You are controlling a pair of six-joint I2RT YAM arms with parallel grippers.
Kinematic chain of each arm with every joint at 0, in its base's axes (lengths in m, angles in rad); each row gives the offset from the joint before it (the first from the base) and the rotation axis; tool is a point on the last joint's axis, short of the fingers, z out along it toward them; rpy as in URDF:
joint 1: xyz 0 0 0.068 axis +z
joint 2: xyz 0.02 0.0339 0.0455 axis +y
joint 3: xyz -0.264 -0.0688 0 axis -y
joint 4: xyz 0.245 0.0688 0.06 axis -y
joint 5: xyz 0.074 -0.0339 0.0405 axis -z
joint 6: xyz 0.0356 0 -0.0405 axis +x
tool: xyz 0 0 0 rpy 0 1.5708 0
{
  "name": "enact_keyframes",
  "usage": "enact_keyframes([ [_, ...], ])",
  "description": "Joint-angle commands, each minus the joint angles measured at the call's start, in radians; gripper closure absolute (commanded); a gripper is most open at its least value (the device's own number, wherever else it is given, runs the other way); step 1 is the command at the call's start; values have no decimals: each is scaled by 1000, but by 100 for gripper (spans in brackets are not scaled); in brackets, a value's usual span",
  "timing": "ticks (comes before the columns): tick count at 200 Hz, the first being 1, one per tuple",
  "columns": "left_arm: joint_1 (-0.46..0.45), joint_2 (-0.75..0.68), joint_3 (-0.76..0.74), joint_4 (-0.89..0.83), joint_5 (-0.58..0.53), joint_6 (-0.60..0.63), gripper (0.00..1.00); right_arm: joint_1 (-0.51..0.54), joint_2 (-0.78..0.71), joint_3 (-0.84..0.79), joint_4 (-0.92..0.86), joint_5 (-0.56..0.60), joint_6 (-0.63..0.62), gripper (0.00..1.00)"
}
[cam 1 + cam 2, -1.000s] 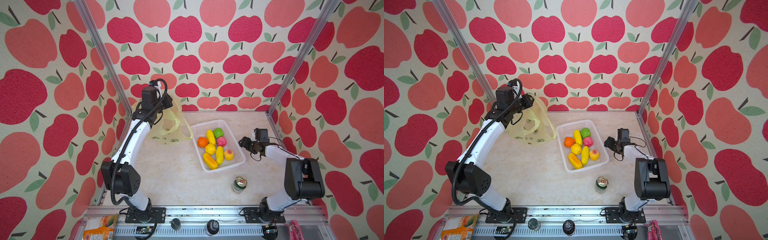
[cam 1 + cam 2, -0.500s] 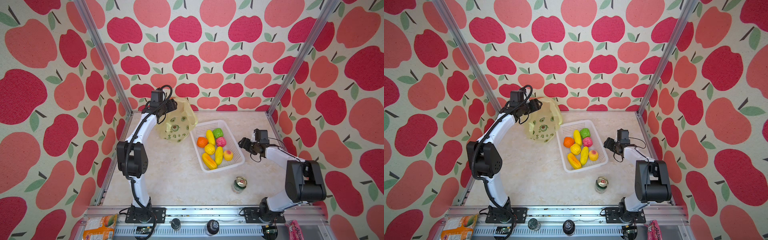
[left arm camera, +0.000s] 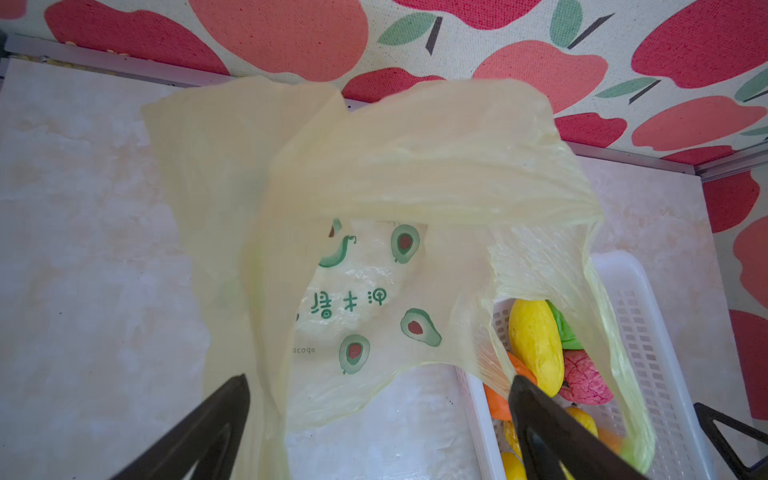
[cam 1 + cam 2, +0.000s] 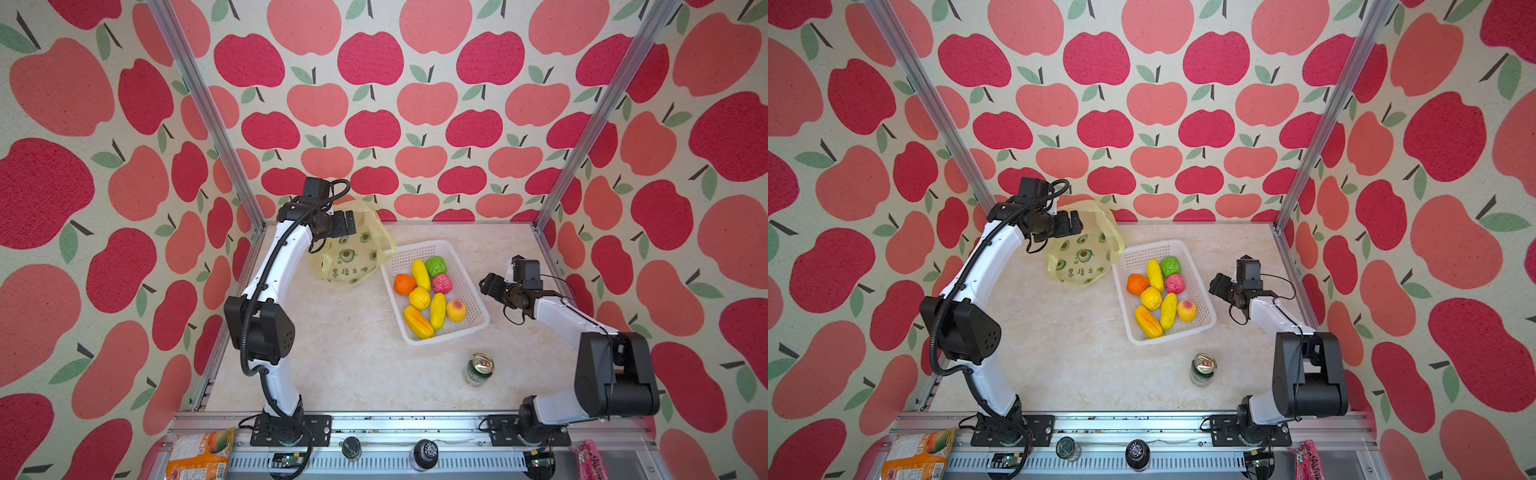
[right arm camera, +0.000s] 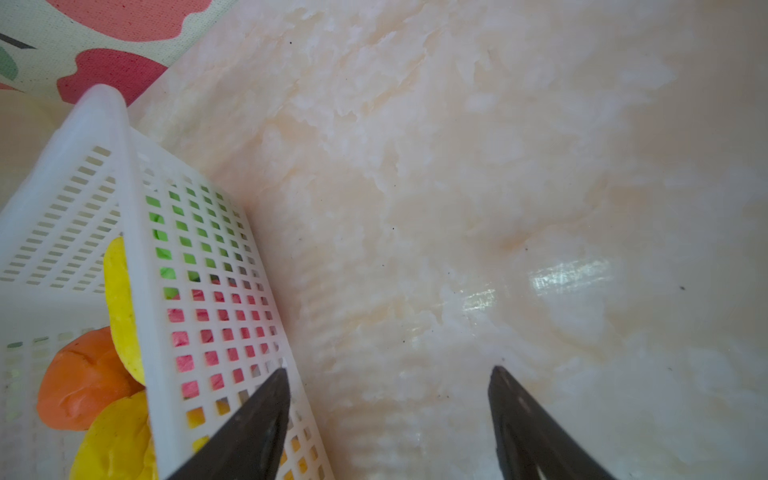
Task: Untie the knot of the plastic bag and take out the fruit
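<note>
A marbled table [image 4: 353,365] stands inside walls papered with red apples. Seen in both top views, the plastic bag [image 4: 353,259] [image 4: 1084,259], thin yellow film printed with green avocados, lies slumped at about 11 o'clock from the table's centre. One of its handle loops [image 4: 390,246] reaches to the near corner of a white mesh basket [image 4: 409,254]. The basket sits at about 2 o'clock from the centre.

The fruit [image 4: 428,297] lies in the basket, all eight pieces: orange, green, pink, peach and four yellow ones.

The left gripper [image 4: 347,224] hangs over the bag's 10 o'clock edge. In the left wrist view the left gripper [image 3: 378,379] has its jaws spread wide with nothing clamped. The bag [image 3: 415,166] billows just ahead, and a strip of film may brush one finger [image 3: 232,399], though that is hard to judge.

The right gripper [image 4: 488,284] hovers low at the basket's 3 o'clock side. In the right wrist view its jaws [image 5: 388,370] are parted and empty, over bare table, with one finger [image 5: 266,399] just beside the basket wall [image 5: 216,291].

A green drink can [image 4: 478,369] stands upright at 5 o'clock from the basket, well apart from it.
</note>
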Motion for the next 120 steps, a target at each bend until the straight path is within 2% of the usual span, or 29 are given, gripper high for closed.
enact_keyframes([
  [1, 5, -173, -91, 3, 28, 47, 1, -32, -96, -37, -31, 73, -37, 20],
  [18, 7, -304, -193, 66, 19, 58, 1, -53, -189, -90, -17, 94, -39, 15],
  [35, 15, -449, -344, 180, -43, 55, 1, -59, -316, -153, 8, 134, -41, 8],
  [46, 33, -558, -465, 291, -62, 46, 1, -63, -405, -185, -5, 192, -38, 1],
  [54, 53, -631, -560, 377, -77, 38, 1, -64, -465, -198, -31, 248, -31, 1],
  [70, 107, -780, -765, 553, -195, -3, 1, -67, -564, -220, -75, 384, 1, 1],
  [89, 199, -917, -1043, 756, -348, -58, 1, -74, -682, -293, 34, 393, -96, 1],
  [96, 244, -952, -1131, 812, -335, -67, 1, -75, -722, -335, 96, 371, -121, 1],
  [104, 299, -984, -1218, 874, -268, -68, 1, -76, -773, -375, 175, 334, -167, 1],
  [120, 396, -1000, -1346, 968, -180, -100, 1, -76, -846, -456, 306, 302, -301, 1],
])
